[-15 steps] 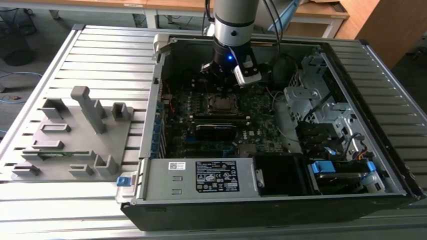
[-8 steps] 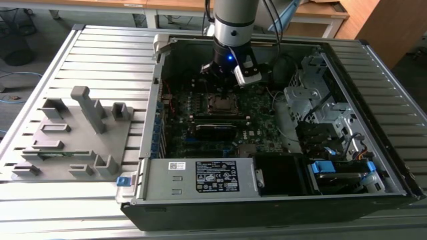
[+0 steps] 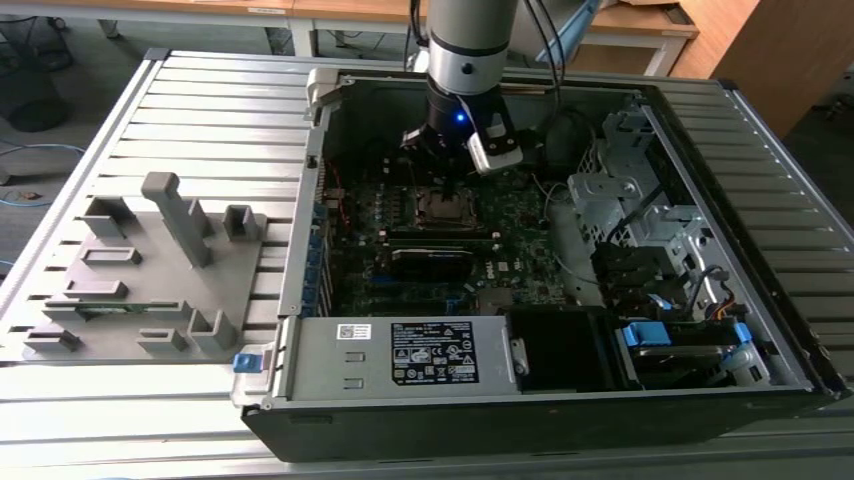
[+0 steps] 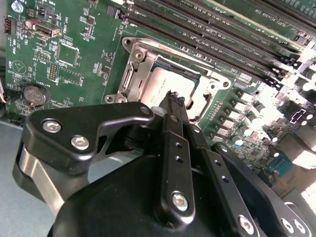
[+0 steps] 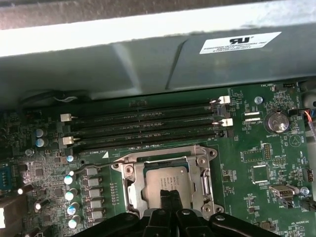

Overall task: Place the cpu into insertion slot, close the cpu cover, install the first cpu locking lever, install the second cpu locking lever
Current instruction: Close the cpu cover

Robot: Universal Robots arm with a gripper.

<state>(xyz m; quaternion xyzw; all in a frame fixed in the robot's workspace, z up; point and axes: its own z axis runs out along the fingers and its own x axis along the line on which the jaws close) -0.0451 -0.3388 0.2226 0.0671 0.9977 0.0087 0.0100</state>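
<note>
A slatted grey metal table (image 3: 200, 90) carries an open black computer case (image 3: 534, 410). The arm (image 3: 467, 40) reaches straight down into the case, above the green circuit board (image 5: 256, 148) and the insertion slot (image 3: 443, 207). In both wrist views the thin silvery cpu cover (image 5: 163, 159) (image 4: 134, 64) lies flat, framing the dull grey square cpu (image 5: 165, 177) (image 4: 165, 79) seated inside. The black end effector (image 5: 170, 193) (image 4: 173, 96) has its fingers pressed together, tips over the cpu face; contact cannot be determined

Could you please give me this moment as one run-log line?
claw: shut, over chip | chip: seated in socket | cover: down around chip
</note>
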